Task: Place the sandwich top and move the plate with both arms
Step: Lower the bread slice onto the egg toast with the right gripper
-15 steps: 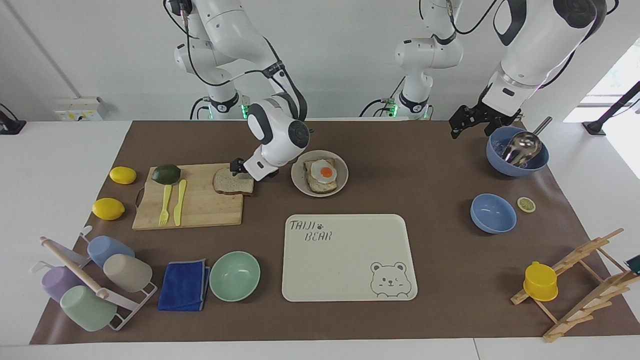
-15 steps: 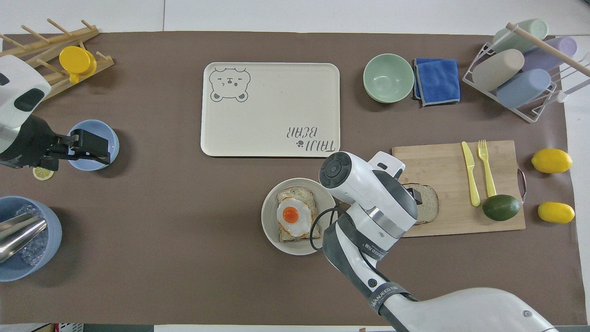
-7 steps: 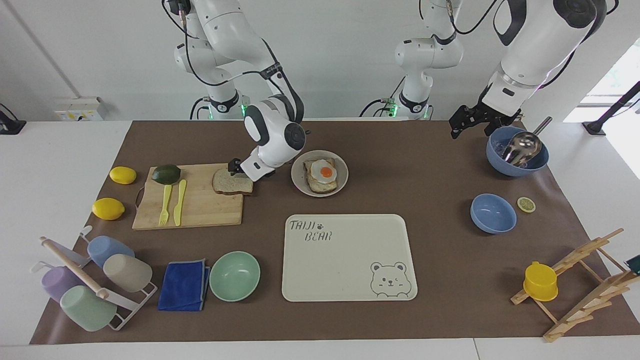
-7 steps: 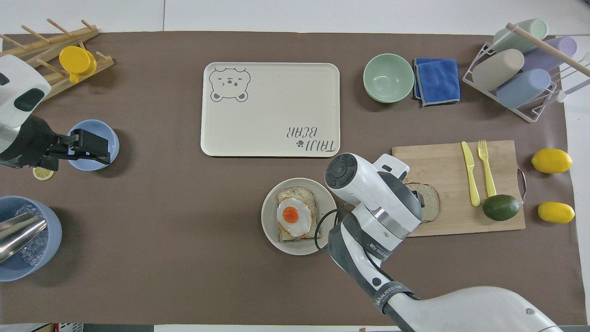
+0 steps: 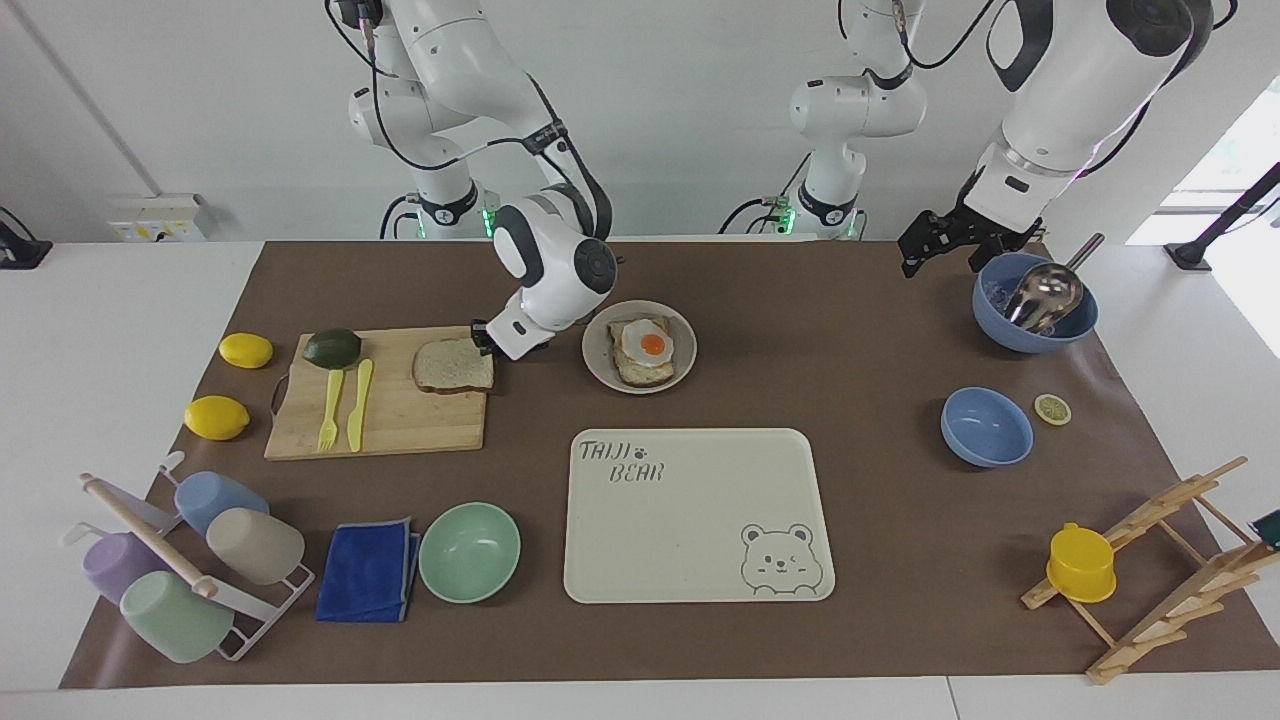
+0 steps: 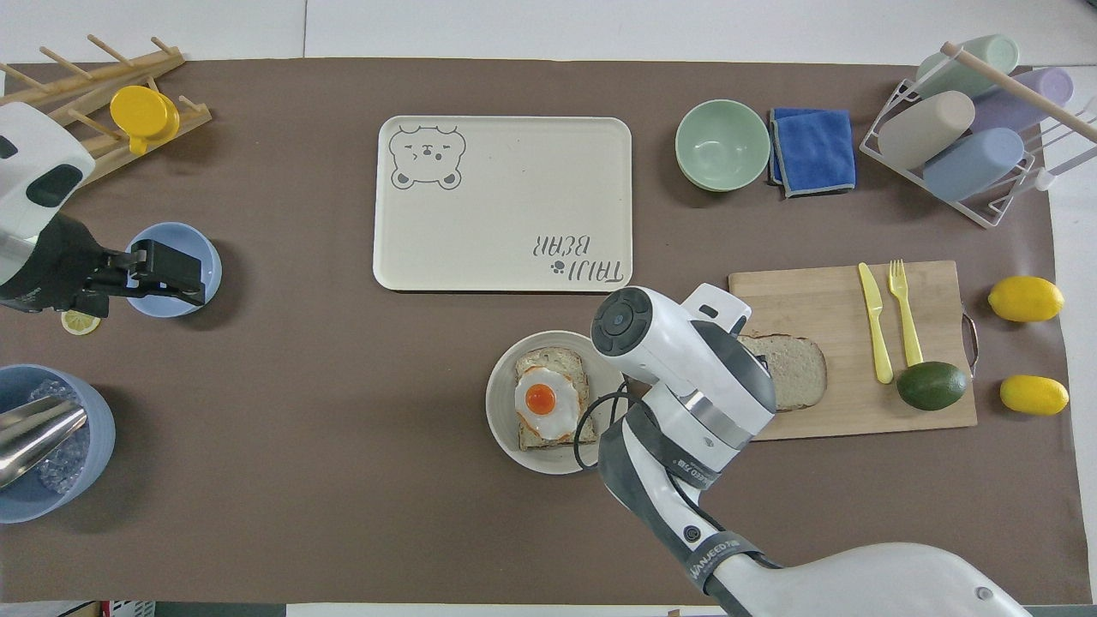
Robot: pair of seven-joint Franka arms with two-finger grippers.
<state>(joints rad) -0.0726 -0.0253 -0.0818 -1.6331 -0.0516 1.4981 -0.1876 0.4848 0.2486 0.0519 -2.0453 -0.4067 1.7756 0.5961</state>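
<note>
The sandwich top (image 5: 450, 366) is a plain brown bread slice on the wooden cutting board (image 5: 400, 425); it also shows in the overhead view (image 6: 799, 374). My right gripper (image 5: 483, 337) is closing on the slice's edge that faces the plate; my wrist hides the fingers from above. The beige plate (image 5: 600, 364) sits beside the board and holds a bread slice with a fried egg (image 5: 648, 346); the plate also shows from above (image 6: 506, 422). My left gripper (image 5: 915, 252) is open and waits in the air by the small blue bowl.
A yellow fork and knife (image 5: 343, 405) and an avocado (image 5: 332, 347) lie on the board. The bear tray (image 5: 690, 530) lies farther from the robots than the plate. A mint bowl (image 5: 469, 551) and blue cloth (image 5: 367, 572) sit beside it. A small blue bowl (image 5: 986, 427) is near the left arm.
The sandwich top has shifted on the board toward the avocado and away from the plate, with my right gripper at its edge. The left arm has not moved.
</note>
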